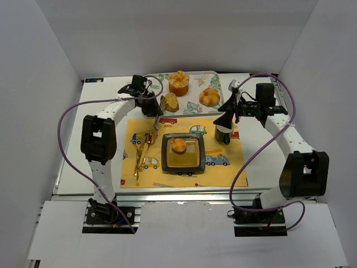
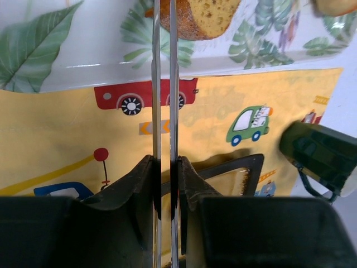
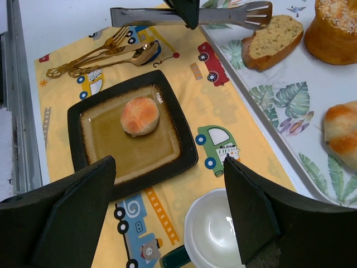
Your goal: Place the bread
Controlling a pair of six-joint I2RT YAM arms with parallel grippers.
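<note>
Bread slice (image 1: 170,102) on tray (image 1: 193,107), 11 o'clock from plate (image 1: 166,153), long axis roughly 12-to-6. Left end effector (image 2: 164,164) clenched on tongs (image 3: 145,17), tips at slice's 9 o'clock. Right end effector (image 3: 169,164) released above mug (image 3: 215,231).

The top view looks steeply down from above the table's (image 1: 100,106) near edge and takes in all of it. The left wrist view sits low and close over the placemat (image 2: 56,151), facing the far edge along the tongs (image 2: 163,84). The right wrist view looks down leftward from the right side. All three share the tray's (image 3: 312,84) near rim and the bread slice (image 3: 273,39).
</note>
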